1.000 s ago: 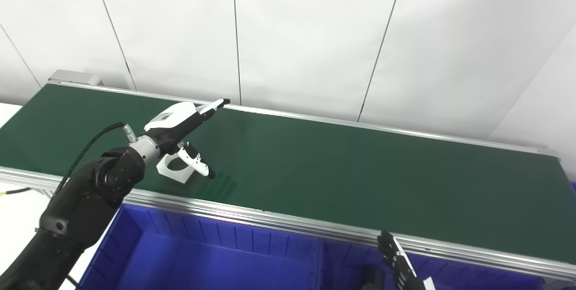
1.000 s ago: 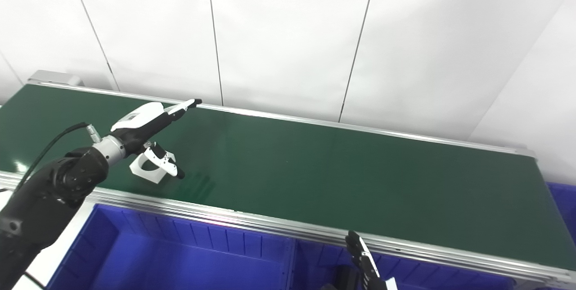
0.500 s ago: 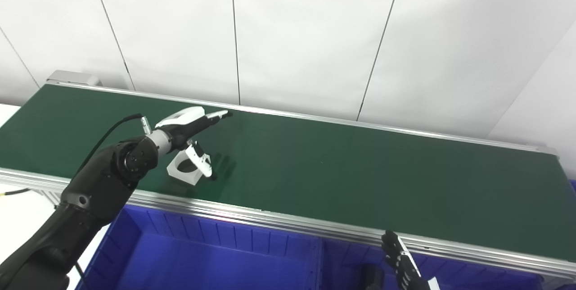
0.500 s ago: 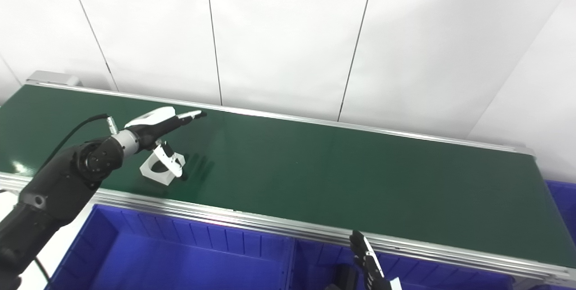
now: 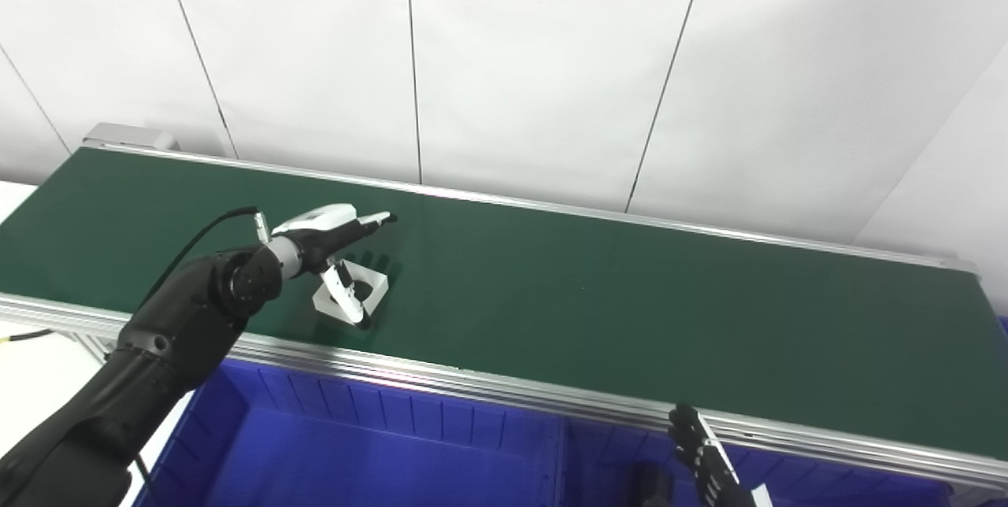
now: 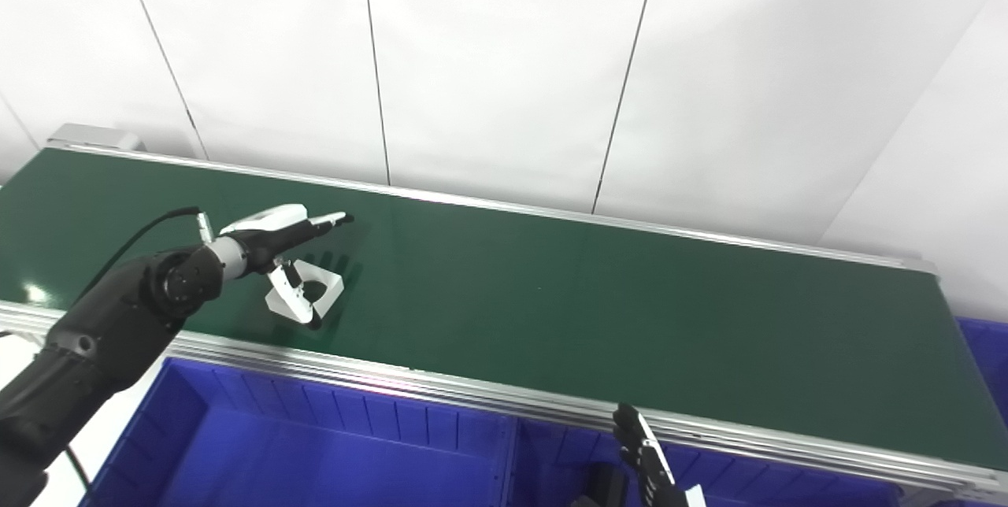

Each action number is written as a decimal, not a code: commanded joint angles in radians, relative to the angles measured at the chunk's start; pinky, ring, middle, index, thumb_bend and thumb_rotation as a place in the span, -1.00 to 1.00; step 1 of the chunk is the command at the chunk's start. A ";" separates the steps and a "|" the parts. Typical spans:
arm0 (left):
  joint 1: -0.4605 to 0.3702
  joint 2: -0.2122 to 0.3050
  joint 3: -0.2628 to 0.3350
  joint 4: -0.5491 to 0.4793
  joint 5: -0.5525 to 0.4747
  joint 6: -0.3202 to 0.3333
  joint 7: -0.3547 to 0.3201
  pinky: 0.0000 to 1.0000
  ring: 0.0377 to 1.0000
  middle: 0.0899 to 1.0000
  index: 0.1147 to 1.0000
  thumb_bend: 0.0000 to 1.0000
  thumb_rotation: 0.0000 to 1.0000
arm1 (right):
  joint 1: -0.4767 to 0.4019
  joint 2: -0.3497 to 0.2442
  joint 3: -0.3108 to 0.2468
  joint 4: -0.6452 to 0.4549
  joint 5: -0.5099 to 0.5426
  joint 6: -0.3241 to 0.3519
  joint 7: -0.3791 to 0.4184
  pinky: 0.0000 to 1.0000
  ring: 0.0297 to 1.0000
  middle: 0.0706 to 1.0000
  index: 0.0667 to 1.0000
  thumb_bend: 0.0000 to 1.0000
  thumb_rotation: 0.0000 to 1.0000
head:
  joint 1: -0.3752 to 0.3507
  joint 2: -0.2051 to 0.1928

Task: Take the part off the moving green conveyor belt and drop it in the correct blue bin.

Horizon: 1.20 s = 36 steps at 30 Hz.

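In the left eye view the left hand [image 5: 335, 243] hangs over the white part [image 5: 352, 296] on the green conveyor belt [image 5: 598, 302], fingers spread, thumb dipping beside the part's ring, nothing gripped; since the belt moves, a late close would likely catch one edge and tip or flick the part away; the right hand [image 5: 703, 464] waits low at the blue bin [image 5: 378, 444], and whether it is open is unclear. In the right eye view the part [image 6: 307, 294] sits near the belt's front rail [image 6: 472, 389]; a nudge there could push it over into the wrong bin.
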 commanded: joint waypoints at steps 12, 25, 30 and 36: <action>-0.031 -0.014 -0.028 0.046 0.060 0.014 0.083 0.59 0.83 0.94 0.91 0.49 -1.00 | -0.001 -0.001 -0.009 -0.035 0.012 -0.058 0.003 0.81 0.83 0.83 0.87 0.57 0.20 | -0.001 0.006; -0.026 -0.026 -0.075 0.097 0.106 -0.124 0.271 -0.29 -0.28 -0.17 -0.04 -0.01 -1.00 | -0.001 0.000 -0.009 -0.043 0.018 -0.046 0.011 0.84 0.85 0.84 0.88 0.54 0.20 | -0.002 0.012; -0.027 -0.026 -0.058 0.112 0.076 -0.170 0.287 -0.26 -0.25 -0.12 -0.08 0.00 -1.00 | -0.003 0.006 -0.010 -0.046 0.013 -0.041 0.006 0.82 0.84 0.84 0.88 0.55 0.20 | -0.003 0.013; -0.020 -0.015 -0.047 0.099 0.059 -0.194 0.280 -0.22 -0.23 -0.11 -0.09 0.00 -1.00 | -0.005 0.006 -0.009 -0.046 0.006 -0.043 0.006 0.81 0.84 0.84 0.87 0.55 0.22 | -0.009 0.015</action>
